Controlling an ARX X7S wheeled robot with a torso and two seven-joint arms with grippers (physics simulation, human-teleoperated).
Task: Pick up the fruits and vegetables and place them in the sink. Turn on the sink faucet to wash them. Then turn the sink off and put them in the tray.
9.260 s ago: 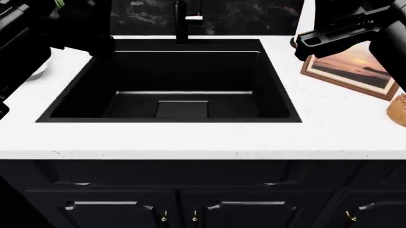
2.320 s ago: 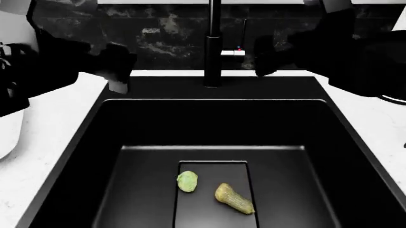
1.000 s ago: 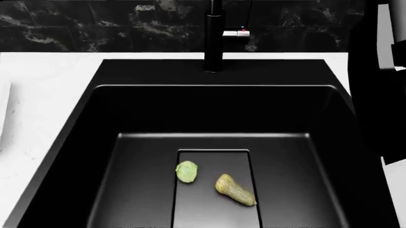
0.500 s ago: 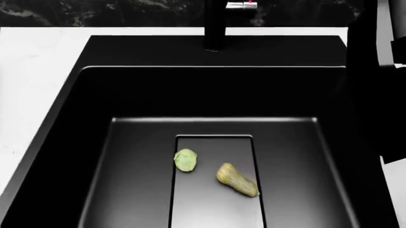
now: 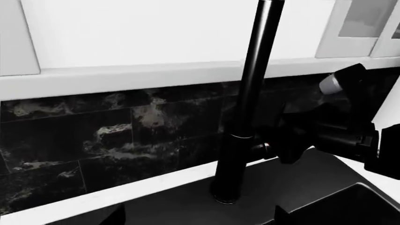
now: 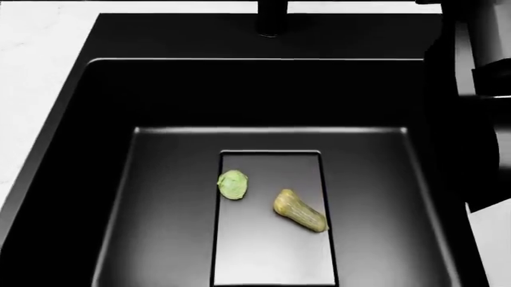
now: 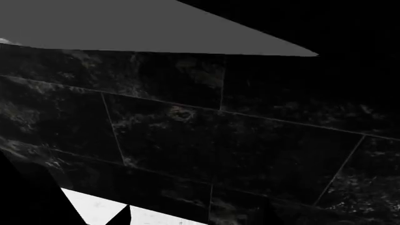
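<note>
You had both vegetables down in the sink (image 6: 72,149) by this point: the cabbage (image 6: 233,184) sat at the left edge of the drain plate (image 6: 271,251), and the squash (image 6: 300,210) lay just beside it on the plate, slanting toward the plate's right edge, the two close but apart. That step looked finished, so the one in hand was the washing.

In the left wrist view the faucet (image 5: 245,122) stood upright on the sink's back ledge, in front of the dark marbled backsplash (image 5: 93,145). Your right gripper (image 5: 293,140) had reached in against the faucet's side, about where the lever sat (the lever itself showed in part beside the black fingers). I could not tell whether that gripper was closed on anything or merely resting there. Of your left gripper (image 5: 196,216) only two fingertips showed, standing well apart with nothing between them.

I saw no water running. By my judgement the next move called for a small, controlled swing of the lever, not a shove against the column. The tray was not in view.
</note>
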